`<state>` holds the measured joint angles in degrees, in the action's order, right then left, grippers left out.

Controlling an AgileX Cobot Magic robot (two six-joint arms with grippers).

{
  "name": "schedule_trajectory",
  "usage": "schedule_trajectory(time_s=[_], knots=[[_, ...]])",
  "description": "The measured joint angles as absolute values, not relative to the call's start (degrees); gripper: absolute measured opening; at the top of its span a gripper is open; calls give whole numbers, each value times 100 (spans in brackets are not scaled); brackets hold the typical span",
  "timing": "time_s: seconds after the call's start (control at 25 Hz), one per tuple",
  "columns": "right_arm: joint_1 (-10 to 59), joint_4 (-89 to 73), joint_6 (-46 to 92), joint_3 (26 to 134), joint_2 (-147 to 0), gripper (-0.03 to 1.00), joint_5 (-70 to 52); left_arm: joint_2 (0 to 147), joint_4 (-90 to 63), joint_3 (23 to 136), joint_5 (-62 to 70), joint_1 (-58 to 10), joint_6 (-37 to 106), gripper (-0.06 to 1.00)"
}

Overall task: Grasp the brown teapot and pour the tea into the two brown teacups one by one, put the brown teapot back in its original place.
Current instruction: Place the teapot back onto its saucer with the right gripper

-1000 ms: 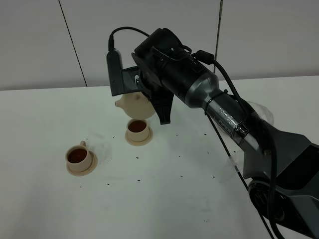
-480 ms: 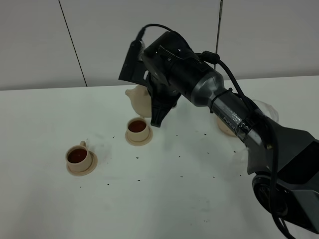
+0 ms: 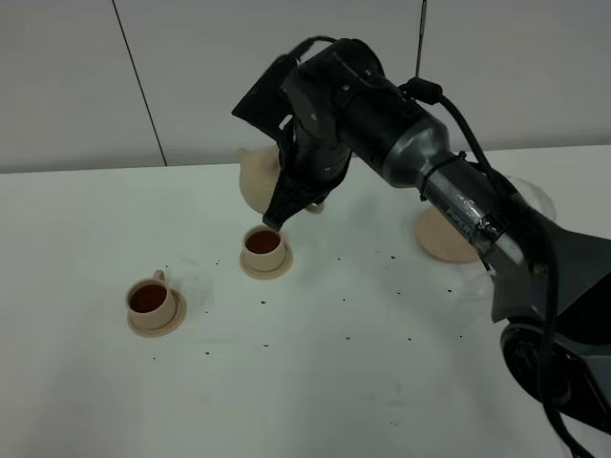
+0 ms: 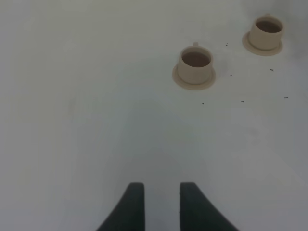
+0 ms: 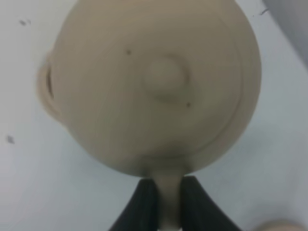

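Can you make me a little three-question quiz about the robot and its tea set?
1. True or false: both teacups, the nearer teacup and the farther teacup, have dark tea in them.
2. What does the right gripper hold the teapot by? A) spout B) handle C) lid knob
3. Fill the blank: the big saucer on the right side of the table has ____ standing on it.

Key: 1 true; 2 B; 3 nothing.
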<state>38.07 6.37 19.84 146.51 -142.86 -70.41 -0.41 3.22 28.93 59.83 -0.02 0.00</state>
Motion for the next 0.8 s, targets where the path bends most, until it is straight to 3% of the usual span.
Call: schedule_trajectory(time_s=[0.36, 0.8], knots=[[3700, 584, 1555, 13797, -14151, 10, -7064, -41, 322, 2893, 5983, -2, 0, 25], [3695, 589, 1549, 13765, -14112, 10, -7058, -41, 322, 2893, 5983, -2, 0, 25]])
